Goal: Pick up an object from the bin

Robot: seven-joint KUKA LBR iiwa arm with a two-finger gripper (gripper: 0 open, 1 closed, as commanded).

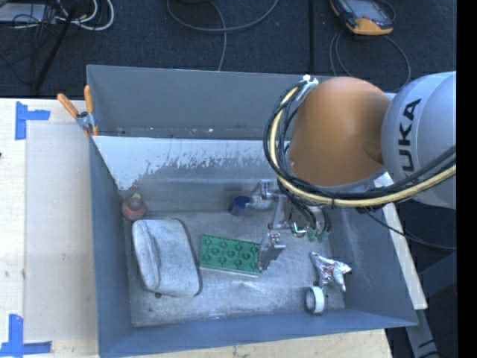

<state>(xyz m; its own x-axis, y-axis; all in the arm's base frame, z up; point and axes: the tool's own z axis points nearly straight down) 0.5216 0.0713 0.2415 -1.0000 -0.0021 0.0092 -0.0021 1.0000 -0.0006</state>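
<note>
My gripper [270, 218] hangs low over the middle of the bin, mostly hidden under the arm's orange cover. It is open: one fingertip [273, 246] rests at the right edge of a flat green studded plate [229, 254], and the other fingertip [264, 192] stands beside a small blue thing [240, 204] near the back wall. Nothing shows between the fingers. A crumpled silver wrapper [329, 268] lies to the right of the gripper.
A grey-white padded pouch [164, 256] lies at the left of the bin, with a small reddish-brown round thing [134, 206] behind it. A little white tape roll [316, 299] sits near the front right corner.
</note>
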